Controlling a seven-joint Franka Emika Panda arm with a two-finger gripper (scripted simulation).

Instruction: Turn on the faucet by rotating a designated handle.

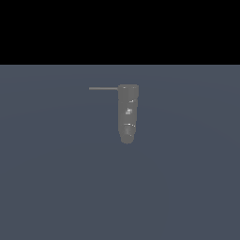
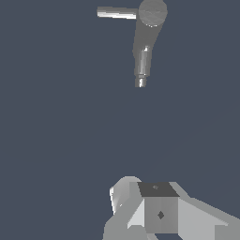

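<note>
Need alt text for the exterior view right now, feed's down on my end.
A dull grey stubby cylindrical faucet stands alone on a flat blue-grey floor, its thin straight grey rod handle projecting from its top toward the exterior view's left. No robot arm shows.

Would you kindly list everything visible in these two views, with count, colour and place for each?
faucet: one, dull grey with small white specks, a stubby cylinder with a rounded end, standing alone near the middle of the exterior view on the floor.
handle: one, thin straight grey rod, projecting from the faucet's top toward the exterior view's left.
floor: one, flat slate blue, filling the exterior view below a black band.
gripper: one, pale grey and white with a dark patch, seen only in the wrist view, well apart from the faucet and touching nothing; whether its fingers are open or shut cannot be told.
</note>
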